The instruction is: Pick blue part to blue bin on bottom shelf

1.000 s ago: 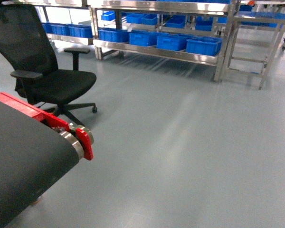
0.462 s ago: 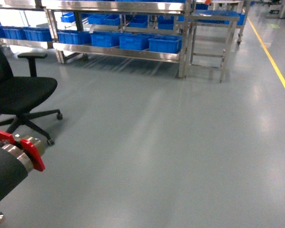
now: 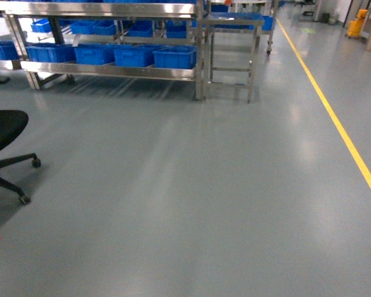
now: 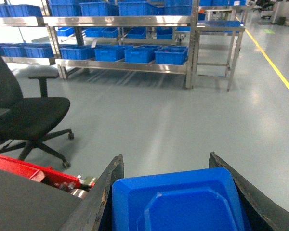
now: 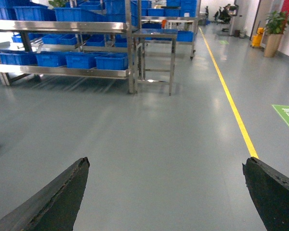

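While its fingers flank it, the left pincer grips the blue part.

1. On my left wrist camera, the left gripper shows two black fingers, wedge-shaped, rising at 7 and 5 o'clock.
2. Their inner edges look rough and scuffed, with pale flecks along the rim.
3. On my right wrist camera, the right gripper shows the same black, tapering fingers, matte, with chipped, uneven edges, at 8 and 4 o'clock.
4. I see no cables, screws or markings on either pair.
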You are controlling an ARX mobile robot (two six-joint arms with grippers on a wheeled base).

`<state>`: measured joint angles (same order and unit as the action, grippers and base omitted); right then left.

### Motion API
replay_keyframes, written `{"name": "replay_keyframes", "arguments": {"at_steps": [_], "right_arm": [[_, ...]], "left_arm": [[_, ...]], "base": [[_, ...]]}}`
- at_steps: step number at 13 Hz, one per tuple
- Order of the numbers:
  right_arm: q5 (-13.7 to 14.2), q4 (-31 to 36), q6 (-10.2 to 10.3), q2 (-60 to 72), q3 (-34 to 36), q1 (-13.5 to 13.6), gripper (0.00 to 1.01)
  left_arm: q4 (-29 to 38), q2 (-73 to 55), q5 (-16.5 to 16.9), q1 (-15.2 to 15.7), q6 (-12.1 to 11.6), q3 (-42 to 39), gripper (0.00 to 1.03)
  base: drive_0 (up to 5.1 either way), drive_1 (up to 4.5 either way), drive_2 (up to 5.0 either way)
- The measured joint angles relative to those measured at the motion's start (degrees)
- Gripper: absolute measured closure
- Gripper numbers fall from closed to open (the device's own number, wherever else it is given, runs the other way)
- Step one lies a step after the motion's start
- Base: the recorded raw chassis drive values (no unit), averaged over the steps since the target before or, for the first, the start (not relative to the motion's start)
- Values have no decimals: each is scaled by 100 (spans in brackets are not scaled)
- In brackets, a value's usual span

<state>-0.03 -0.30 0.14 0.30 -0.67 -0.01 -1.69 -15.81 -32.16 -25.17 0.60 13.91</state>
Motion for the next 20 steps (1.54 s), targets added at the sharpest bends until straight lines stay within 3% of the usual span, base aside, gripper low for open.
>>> {"name": "replay_keyframes", "arguments": {"at_steps": [10,20], "right_arm": [[4,0,0,0,-2,0,3],[2,2,0,0,-2,0,3]], "left_arm": [[-2,-7,17,-2,0,0,58],[0,-2,13,-2,0,0,58]], "base": [[-143,-143,-143],[-3,398,-404]]}}
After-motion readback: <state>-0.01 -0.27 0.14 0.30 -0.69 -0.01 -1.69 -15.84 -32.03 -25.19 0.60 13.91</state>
